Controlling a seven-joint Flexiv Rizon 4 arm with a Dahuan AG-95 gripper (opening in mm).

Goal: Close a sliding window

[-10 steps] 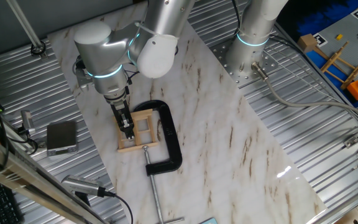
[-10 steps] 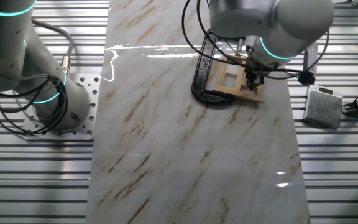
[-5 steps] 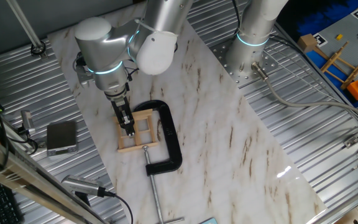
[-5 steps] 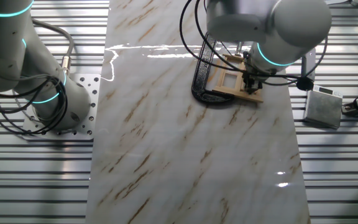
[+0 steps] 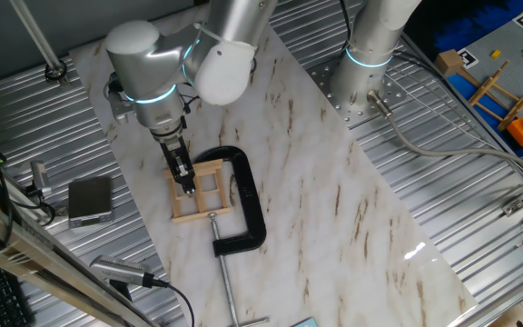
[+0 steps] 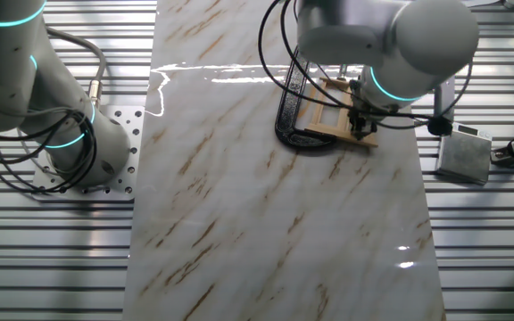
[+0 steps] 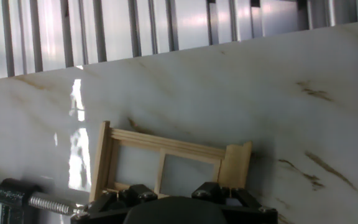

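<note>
We are seeing the tool (image 5: 187, 186) moving level at the small square light-wood sliding window (image 5: 202, 189), which is lying on the marble worktop (image 5: 334, 209) inside the black metal C-clamp (image 5: 246, 202); its opening we cannot tell.

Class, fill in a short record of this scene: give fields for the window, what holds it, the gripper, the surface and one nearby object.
window: small light-wood frame with crossbars, lying flat
held by: black C-clamp curving round its side, screw pointing to the table edge
gripper: down at the window's crossbars; jaws' state cannot be told
surface: marble slab on ribbed metal
nearby: small grey box off the slab
</note>
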